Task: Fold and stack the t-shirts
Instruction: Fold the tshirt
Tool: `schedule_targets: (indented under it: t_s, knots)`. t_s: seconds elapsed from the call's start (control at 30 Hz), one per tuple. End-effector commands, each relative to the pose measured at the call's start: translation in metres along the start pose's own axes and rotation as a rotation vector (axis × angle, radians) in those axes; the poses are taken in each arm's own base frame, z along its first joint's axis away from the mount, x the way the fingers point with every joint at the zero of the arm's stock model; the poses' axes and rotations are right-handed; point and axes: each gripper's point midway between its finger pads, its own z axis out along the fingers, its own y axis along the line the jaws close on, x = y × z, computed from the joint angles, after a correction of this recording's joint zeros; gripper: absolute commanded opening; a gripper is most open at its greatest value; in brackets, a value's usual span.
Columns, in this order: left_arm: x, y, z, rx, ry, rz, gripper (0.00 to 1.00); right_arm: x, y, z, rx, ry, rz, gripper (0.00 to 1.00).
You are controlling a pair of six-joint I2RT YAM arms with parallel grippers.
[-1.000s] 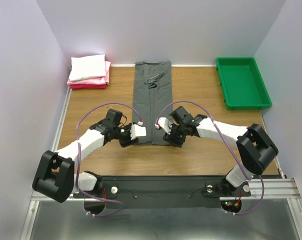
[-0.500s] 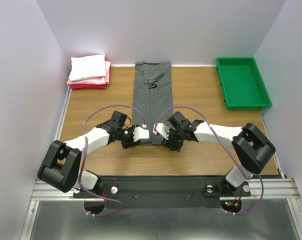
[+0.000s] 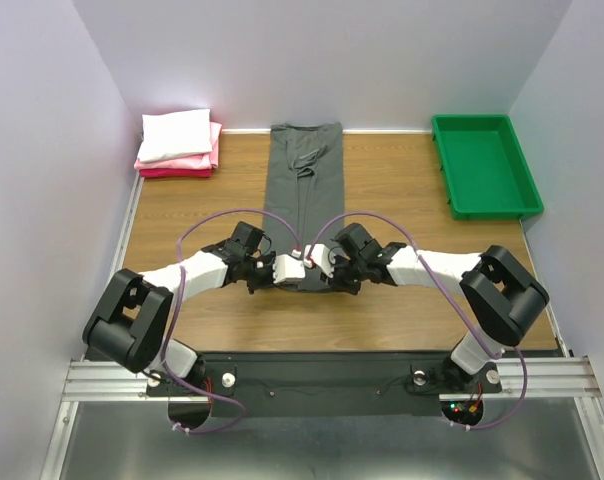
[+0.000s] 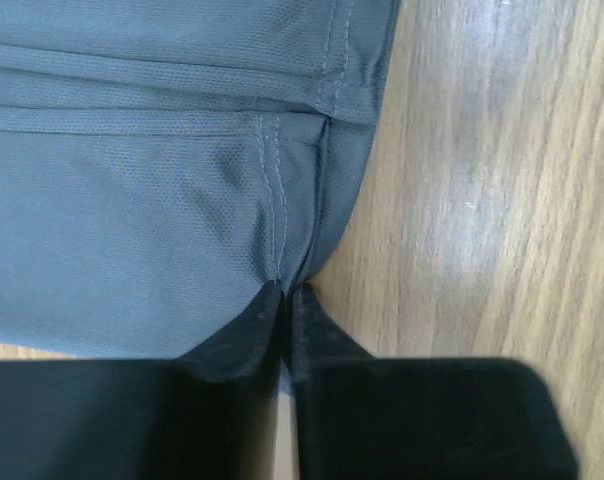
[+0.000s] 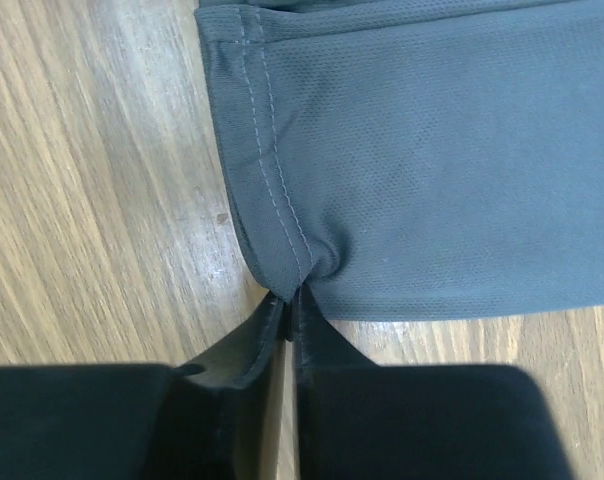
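Long axis of the charcoal t-shirt point(image 3: 302, 185) runs near-to-far. It's folded into a narrow strip mid-surface, far end at the back wall, hem end toward the arm bases. Left claw point(image 4: 285, 300) is clamped tight on the hem edge at a stitched seam. Right claw point(image 5: 290, 305) pinches a hem fold the same way, and the two sit just beside each other. Bare wood surface point(image 3: 402, 210) lies on both sides of the strip. White and pink t-shirts point(image 3: 178, 143) are stacked far-left, green tray point(image 3: 482, 165) far-right. Plain pale walls on three sides.
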Motion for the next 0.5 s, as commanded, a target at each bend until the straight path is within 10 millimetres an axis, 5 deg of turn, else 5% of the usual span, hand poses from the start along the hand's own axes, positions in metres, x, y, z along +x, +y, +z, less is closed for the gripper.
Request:
schedule_targets:
  t_s: [0.0,0.33,0.47]
  knots:
    - [0.010,-0.006,-0.005,0.014,0.062,-0.024,0.04,0.033,0.006,0.002,0.020,0.105,0.033,0.01]
    - [-0.034,-0.030,-0.039,0.091,-0.073,-0.018,0.00,-0.008,0.037,-0.048,-0.067,-0.010,0.039,0.01]
    - [-0.044,-0.026,-0.045,0.087,-0.087,-0.039,0.00,-0.016,0.023,-0.057,0.005,-0.016,0.032,0.01]
